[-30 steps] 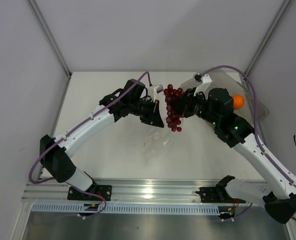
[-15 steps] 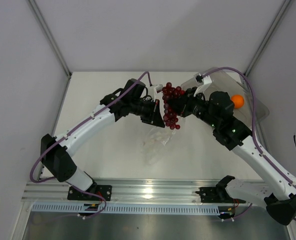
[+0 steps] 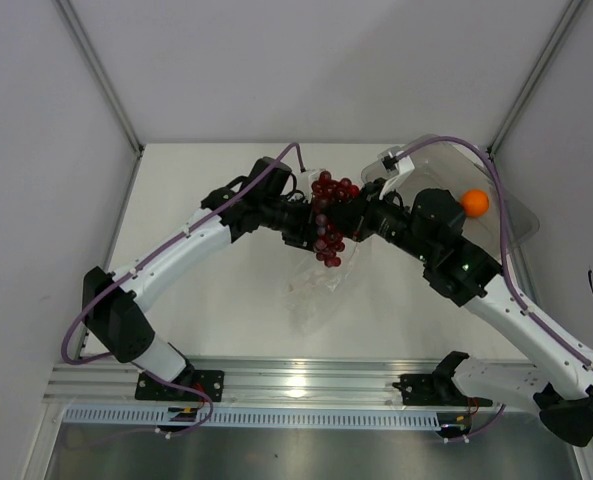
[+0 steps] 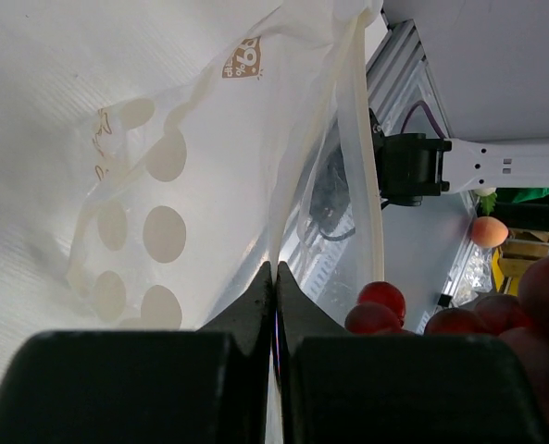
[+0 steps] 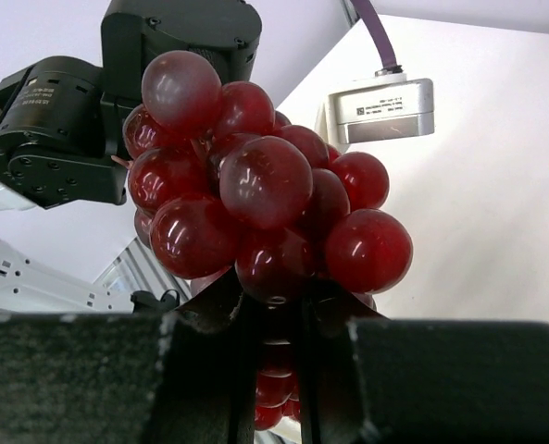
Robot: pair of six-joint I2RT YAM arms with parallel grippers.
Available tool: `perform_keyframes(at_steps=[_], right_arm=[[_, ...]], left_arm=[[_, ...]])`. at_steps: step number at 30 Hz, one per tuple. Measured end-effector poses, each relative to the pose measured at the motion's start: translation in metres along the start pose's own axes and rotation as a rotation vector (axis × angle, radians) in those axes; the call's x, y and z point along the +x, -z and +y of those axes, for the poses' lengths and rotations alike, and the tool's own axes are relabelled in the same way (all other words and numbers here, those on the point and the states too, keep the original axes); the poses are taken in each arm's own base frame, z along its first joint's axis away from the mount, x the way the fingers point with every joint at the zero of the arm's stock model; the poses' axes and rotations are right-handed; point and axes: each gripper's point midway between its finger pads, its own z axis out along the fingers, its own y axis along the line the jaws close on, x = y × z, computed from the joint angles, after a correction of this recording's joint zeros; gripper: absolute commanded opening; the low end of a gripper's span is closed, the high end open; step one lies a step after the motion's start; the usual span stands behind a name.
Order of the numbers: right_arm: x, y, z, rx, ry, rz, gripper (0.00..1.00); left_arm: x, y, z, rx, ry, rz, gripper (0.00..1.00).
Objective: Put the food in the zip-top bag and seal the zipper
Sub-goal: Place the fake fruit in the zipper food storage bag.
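One zip-top bag (image 3: pixel 311 290) hangs nearest, its crinkled film trailing toward 6 o'clock from the left tool (image 4: pixel 275 277) down to the surface (image 3: pixel 196 190); none of the food shows inside it. That tool's jaws are pressed together on a thin fold of the bag just beside the zipper (image 4: pixel 355 139). The film looks limp and slippery, so I judge the mouth will sag shut unless it is held taut close to the strip. At 3 o'clock of the left tool, the right tool (image 5: pixel 274 301) pinches the bunch of dark red grapes (image 5: pixel 255 194) from the side, with berries above and below its jaws. The bunch seems light, knobbly and loosely jointed, apt to swing. Farther off, at 3 o'clock again, the orange ball (image 3: pixel 474 202) sits in the clear bin (image 3: pixel 516 215).
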Motion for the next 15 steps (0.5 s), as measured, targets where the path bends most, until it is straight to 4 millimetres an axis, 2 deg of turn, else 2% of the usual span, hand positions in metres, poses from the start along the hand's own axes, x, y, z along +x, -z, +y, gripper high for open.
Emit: perform_keyframes(at_steps=[10,15], right_arm=[[0.01,-0.008,-0.011,0.03,0.024,0.003,0.0],[0.046,-0.007,-0.033,0.07,0.034,0.045,0.0]], left_arm=[[-0.001,0.001,0.001,0.0,0.004,-0.004,0.01],[-0.004,0.003,0.001,0.001,0.022,-0.019,0.01]])
